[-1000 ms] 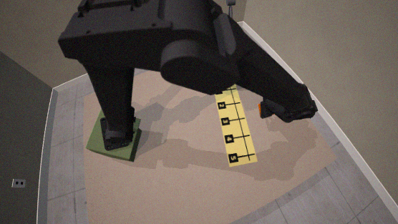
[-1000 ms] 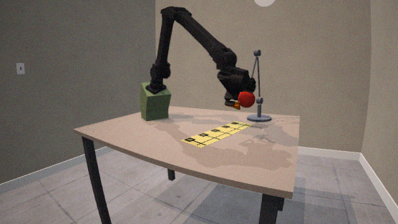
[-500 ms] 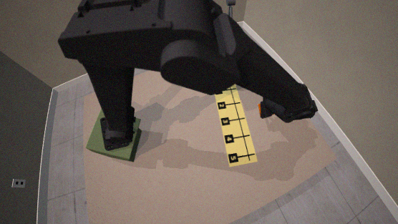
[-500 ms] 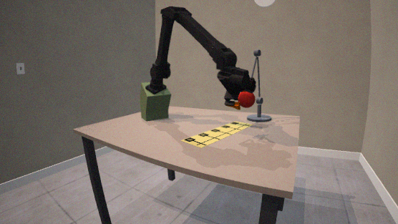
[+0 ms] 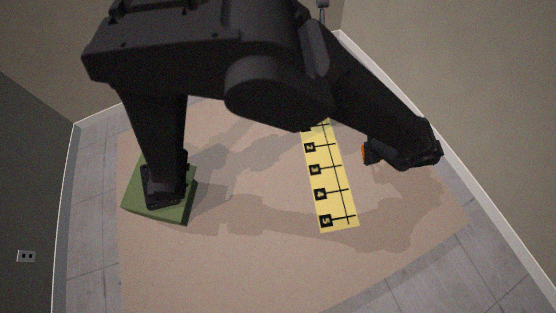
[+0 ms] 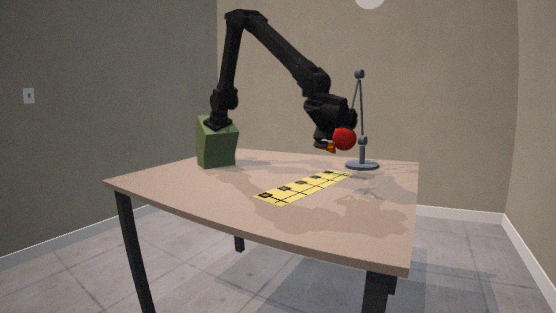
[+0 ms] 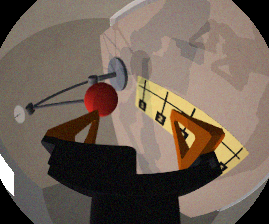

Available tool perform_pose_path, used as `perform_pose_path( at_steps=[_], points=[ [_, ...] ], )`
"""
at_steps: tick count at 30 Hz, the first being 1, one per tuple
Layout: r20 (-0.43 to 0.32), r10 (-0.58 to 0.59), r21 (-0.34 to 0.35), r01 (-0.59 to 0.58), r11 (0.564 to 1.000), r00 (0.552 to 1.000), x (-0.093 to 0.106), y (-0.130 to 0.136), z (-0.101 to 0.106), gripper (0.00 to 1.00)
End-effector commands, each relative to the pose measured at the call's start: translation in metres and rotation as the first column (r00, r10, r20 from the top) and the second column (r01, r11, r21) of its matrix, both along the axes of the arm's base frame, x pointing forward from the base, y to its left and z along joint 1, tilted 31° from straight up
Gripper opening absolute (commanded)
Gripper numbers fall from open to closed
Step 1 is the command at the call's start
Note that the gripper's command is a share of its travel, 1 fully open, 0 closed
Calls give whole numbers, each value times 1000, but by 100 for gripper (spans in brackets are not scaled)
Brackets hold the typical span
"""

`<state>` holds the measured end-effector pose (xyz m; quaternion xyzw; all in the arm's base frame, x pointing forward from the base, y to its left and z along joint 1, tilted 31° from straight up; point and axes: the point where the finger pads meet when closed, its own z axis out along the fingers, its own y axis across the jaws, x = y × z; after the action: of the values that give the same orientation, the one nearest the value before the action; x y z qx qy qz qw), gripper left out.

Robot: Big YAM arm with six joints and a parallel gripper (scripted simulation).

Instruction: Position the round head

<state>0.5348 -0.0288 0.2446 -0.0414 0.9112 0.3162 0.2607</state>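
Gripper (image 7: 141, 132) spread to its widest, holding nothing — orange fingers well apart in the wrist view, one to each side. Red head (image 7: 101, 98) seen just above the tip of the left-hand finger there; touching or merely in front of it, cannot tell. Head (image 6: 344, 138) hanging in the air in the exterior view, clear of the bench (image 6: 210, 192), right beside the black wrist and near the lamp's own foot (image 6: 361, 165). Thin grey lamp arms folded steeply up from the foot to a top joint (image 6: 359, 73) and back down to the head. Head hidden under the arm (image 5: 210, 55) in the top view; only an orange fingertip (image 5: 362, 150) showing beside the wrist.

Yellow strip (image 5: 329, 180) flat on the bench, running away from the foot; marks 2 to 5 readable from above, the near end covered by the arm. Head short of the strip's near end in the exterior view, not over the far marks. Strip (image 7: 185, 123) passing behind the right-hand finger in the wrist view. Arm based on a green block (image 6: 216, 142) at the bench's far left corner. Lamp's top joint (image 5: 322, 0) peeking out beyond the arm from above.
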Motion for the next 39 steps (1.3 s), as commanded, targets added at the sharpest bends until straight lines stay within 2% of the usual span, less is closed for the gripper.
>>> perform_pose_path(
  at_steps=[1,26,39],
  points=[
    [11,1,-3,-1,1000,1000,0,0,6,100],
    [11,1,-3,-1,1000,1000,0,0,6,100],
    [153,165,-142,-144,979,974,-17,32,18,100]
  ],
)
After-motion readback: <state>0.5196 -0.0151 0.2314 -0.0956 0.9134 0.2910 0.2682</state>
